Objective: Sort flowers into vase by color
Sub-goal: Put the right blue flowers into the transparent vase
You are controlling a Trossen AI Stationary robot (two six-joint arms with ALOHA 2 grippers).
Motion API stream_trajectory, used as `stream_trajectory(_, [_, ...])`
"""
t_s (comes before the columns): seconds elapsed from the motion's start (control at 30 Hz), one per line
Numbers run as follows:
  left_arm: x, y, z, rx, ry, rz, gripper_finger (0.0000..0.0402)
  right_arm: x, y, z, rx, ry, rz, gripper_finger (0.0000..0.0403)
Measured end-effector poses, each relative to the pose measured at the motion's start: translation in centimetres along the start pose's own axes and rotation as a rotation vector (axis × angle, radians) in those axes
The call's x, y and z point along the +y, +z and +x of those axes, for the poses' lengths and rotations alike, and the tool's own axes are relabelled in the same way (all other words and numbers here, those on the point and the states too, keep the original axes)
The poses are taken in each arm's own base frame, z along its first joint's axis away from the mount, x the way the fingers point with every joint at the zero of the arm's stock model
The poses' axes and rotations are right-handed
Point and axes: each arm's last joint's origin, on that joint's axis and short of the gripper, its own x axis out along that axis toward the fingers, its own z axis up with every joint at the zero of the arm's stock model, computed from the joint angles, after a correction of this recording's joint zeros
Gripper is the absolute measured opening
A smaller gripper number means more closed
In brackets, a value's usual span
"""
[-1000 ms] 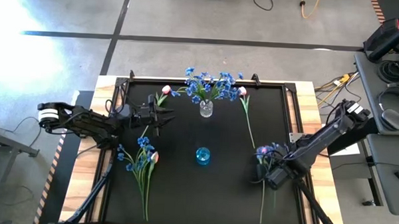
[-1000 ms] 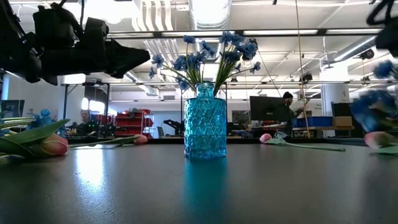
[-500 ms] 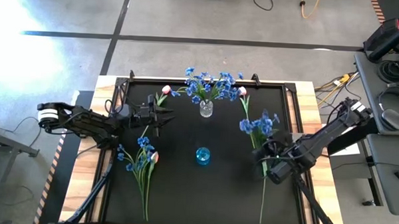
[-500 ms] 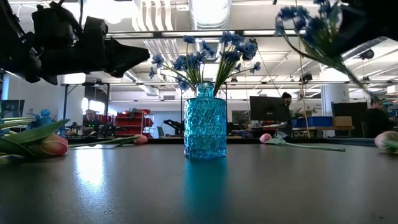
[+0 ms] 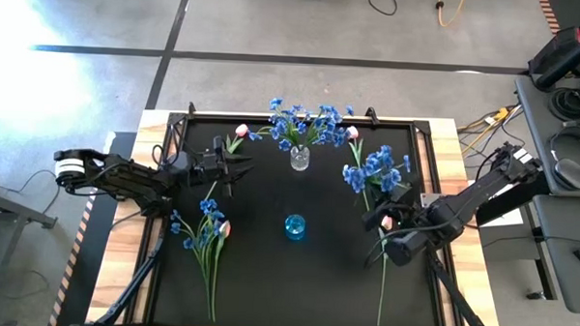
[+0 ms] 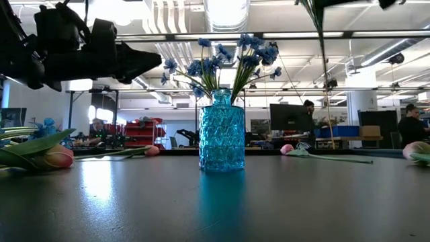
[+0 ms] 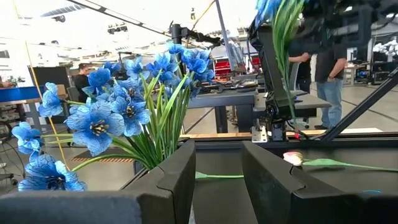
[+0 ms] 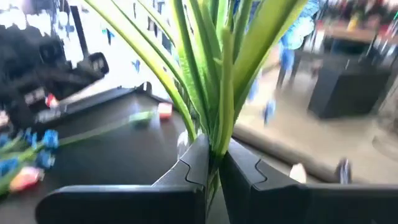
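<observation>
My right gripper [image 5: 385,217] is shut on a blue-blossom spray [image 5: 375,171] lifted over the table's right half. Its green leaves fill the right wrist view [image 8: 211,74]. A pink tulip [image 5: 382,273] lies on its stem just below that gripper. My left gripper [image 5: 234,167] hovers open at the table's left, touching nothing; its fingers [image 7: 180,177] frame a tulip's stem, right of the sprays standing in the clear vase [image 5: 299,159]. The blue glass vase [image 5: 295,226] stands mid-table. My right gripper pinches the spray's bundled green stems [image 8: 216,142] between its two fingers, just below where the leaves fan out. The spray is lifted clear of the table. Its blossoms [image 5: 375,171] stand off from the fingers on the far side.
Two tulips lie on the mat near the far edge, one left [image 5: 239,132] and one right [image 5: 353,136] of the clear vase. A mixed bunch of blue sprays and a tulip [image 5: 206,228] lies near the left edge. The black mat [image 5: 266,288] has a raised rim.
My right gripper has risen from the table with the blue spray and tipped it up. The blossoms, first low by the gripper, have swung toward the far edge and out of the top of the low view. The tulip stayed on the mat.
</observation>
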Motion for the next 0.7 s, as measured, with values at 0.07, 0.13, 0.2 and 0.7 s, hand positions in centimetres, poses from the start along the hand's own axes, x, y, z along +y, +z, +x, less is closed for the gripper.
stream_trajectory(0.07, [0.0, 0.0, 0.0, -0.003, 0.002, 0.001, 0.0115, 0.4, 0.8, 0.3, -0.055, -0.023, -0.016, 0.0020])
stream_trajectory(0.13, [0.0, 0.0, 0.0, -0.005, 0.003, 0.001, 0.0115, 0.8, 1.4, 0.8, -0.089, -0.053, -0.030, 0.0020])
stream_trajectory(0.2, [0.1, 0.0, 0.0, -0.004, 0.004, 0.001, 0.0115, 1.1, 1.8, 1.6, -0.101, -0.083, -0.032, 0.0020])
stream_trajectory(0.7, [0.1, 0.0, 0.0, -0.003, 0.006, 0.001, 0.0115, 3.5, 5.1, 8.3, -0.030, 0.445, -0.242, 0.0020])
